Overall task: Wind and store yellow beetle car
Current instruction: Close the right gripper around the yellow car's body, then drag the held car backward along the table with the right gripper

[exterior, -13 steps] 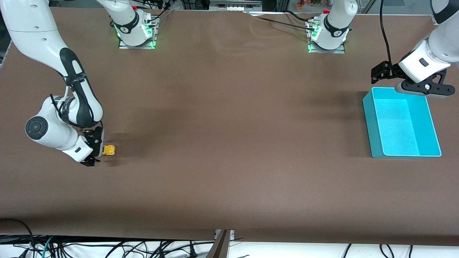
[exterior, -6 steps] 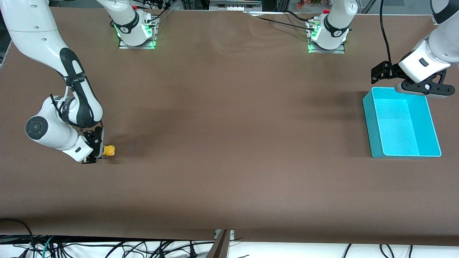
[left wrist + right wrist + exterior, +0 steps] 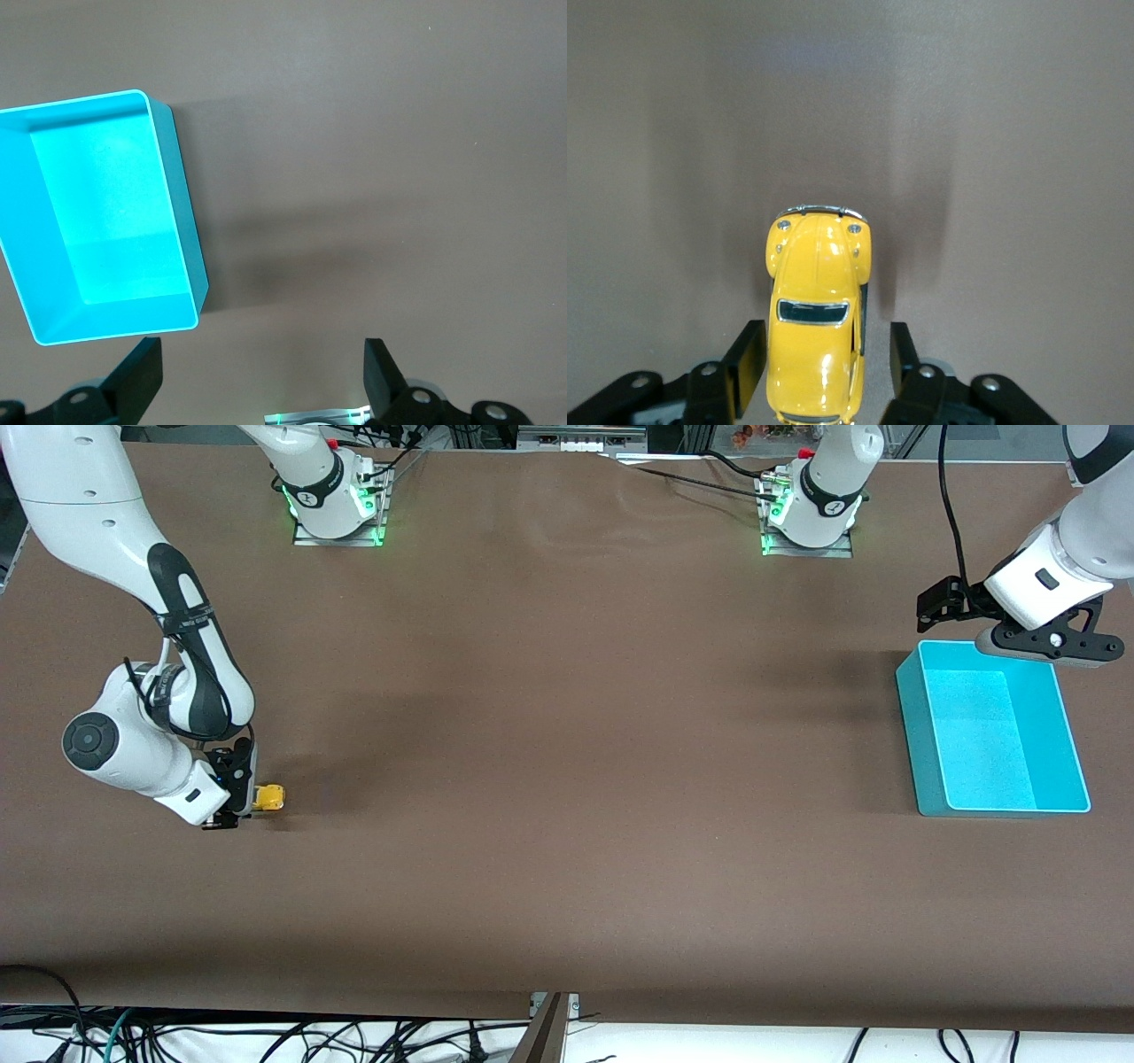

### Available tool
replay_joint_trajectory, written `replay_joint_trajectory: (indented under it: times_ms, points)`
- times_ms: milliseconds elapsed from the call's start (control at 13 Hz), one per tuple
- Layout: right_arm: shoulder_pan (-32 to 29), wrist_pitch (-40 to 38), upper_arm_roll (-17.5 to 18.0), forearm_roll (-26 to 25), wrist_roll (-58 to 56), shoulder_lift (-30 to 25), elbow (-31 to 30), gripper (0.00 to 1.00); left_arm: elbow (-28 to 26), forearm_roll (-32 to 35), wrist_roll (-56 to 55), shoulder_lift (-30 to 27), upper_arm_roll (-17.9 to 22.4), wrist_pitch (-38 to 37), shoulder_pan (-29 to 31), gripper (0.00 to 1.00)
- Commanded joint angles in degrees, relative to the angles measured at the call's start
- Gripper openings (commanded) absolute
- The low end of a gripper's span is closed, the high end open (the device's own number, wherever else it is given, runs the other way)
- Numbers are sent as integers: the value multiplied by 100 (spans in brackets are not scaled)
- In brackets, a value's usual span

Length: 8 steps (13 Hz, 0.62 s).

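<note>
The yellow beetle car (image 3: 268,797) stands on the brown table at the right arm's end. In the right wrist view the car (image 3: 818,310) sits between my right gripper's (image 3: 824,354) fingers. One finger (image 3: 749,363) lies close against the car's side, and the other finger (image 3: 902,359) stands off with a narrow gap. My right gripper (image 3: 232,802) is low at the table and open round the car's rear. My left gripper (image 3: 1036,646) is open and empty above the cyan bin's (image 3: 921,726) end nearest the robot bases, and waits there.
The cyan bin (image 3: 182,212) is empty and stands at the left arm's end of the table. The two arm bases (image 3: 337,509) (image 3: 808,514) stand along the table's edge farthest from the front camera. Cables hang below the edge nearest that camera.
My right gripper's fingers have drawn in closer round the car's rear. The car and the left arm have not moved.
</note>
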Motion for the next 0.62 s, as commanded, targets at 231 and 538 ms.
replay_joint_trajectory:
  times_ms: [231, 538]
  points:
    - [-40, -41, 38, 36, -110, -104, -70, 27, 62, 54, 24, 7, -8, -87, 20, 100]
    - [-40, -49, 38, 115, -101, -95, -70, 27, 53, 54, 24, 7, -8, -87, 20, 100]
